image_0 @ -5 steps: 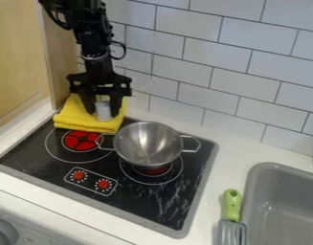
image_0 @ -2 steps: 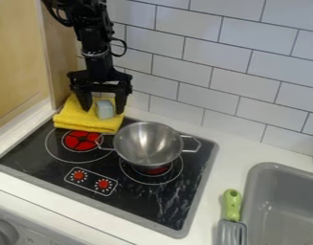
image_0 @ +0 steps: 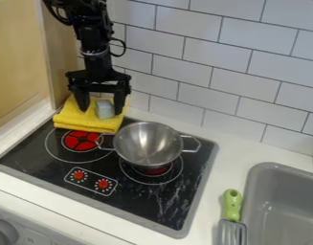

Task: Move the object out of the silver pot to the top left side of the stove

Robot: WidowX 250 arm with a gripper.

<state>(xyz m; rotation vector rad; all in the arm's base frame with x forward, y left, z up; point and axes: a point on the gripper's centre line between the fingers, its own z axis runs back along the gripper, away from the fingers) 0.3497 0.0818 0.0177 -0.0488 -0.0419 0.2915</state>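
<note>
on the yellow cloth (image_0: 87, 119), below the open hand (image_0: 102, 106), a block (image_0: 105, 109).

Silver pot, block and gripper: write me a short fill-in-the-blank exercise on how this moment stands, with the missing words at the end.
1. The small block rests on a folded ____ cloth.
2. The gripper is ____, with its fingers on either side of the block.
3. The silver pot has ____ side handles.
4. The utensil beside the sink has a ____ handle.

Missing words: yellow; open; two; green.
</note>
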